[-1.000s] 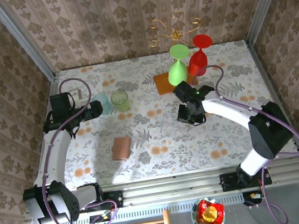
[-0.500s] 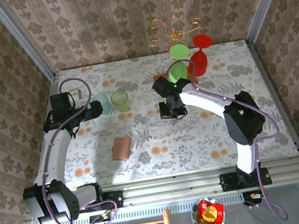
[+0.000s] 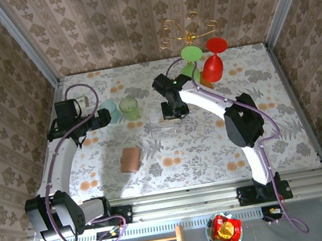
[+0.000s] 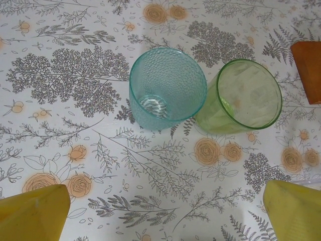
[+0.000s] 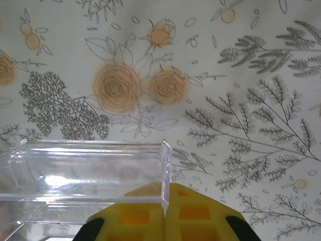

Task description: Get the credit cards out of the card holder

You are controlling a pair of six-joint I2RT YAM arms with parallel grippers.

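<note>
The card holder lies shut on the flowered table, a small brown wallet left of centre and near the front. The credit cards are hidden. My right gripper is far from it at mid-table. In the right wrist view that gripper is shut on the thin end wall of a clear acrylic box, with its yellow fingers pressed on both sides. My left gripper hovers at the left, beyond the card holder. Its yellow fingertips are wide apart with nothing between them.
A teal cup and a green cup stand side by side just ahead of the left gripper. A green goblet and a red goblet hang upside down at the back above an orange-brown board. A gold rack holds them.
The right arm has swung left and farther back across the table, carrying the clear box with it. The left arm and the card holder have not moved.
</note>
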